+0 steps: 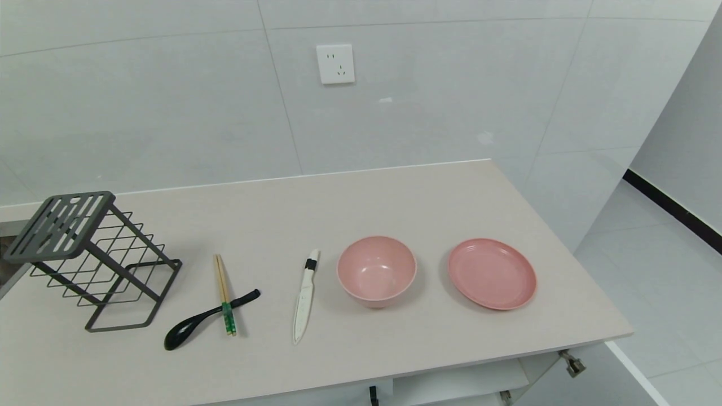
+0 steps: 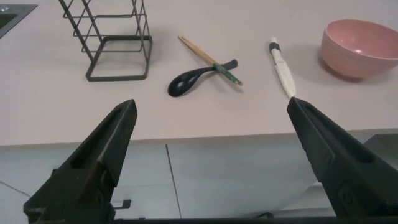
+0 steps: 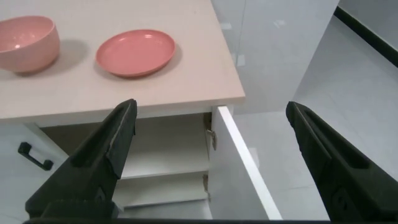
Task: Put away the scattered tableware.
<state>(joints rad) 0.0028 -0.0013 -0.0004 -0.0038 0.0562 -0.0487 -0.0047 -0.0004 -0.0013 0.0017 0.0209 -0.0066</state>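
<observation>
On the beige counter [image 1: 338,203] lie a pink bowl [image 1: 376,271], a pink plate [image 1: 491,273], a white knife [image 1: 305,295], a pair of wooden chopsticks [image 1: 224,294] and a black spoon [image 1: 208,318] crossing under them. A dark wire rack [image 1: 90,256] stands at the left. My left gripper [image 2: 211,124] is open, held below and in front of the counter edge, facing the spoon [image 2: 194,76], chopsticks [image 2: 210,60], knife [image 2: 282,68] and bowl [image 2: 360,47]. My right gripper [image 3: 208,127] is open, in front of the counter's right end, with the plate [image 3: 135,51] and bowl [image 3: 26,42] beyond it.
A cabinet door [image 3: 239,162] stands open under the counter's right end, showing white shelves [image 3: 161,158]. A power socket [image 1: 335,64] is on the tiled wall. A sink edge [image 2: 12,12] lies left of the rack [image 2: 112,37]. Open floor [image 1: 665,282] lies to the right.
</observation>
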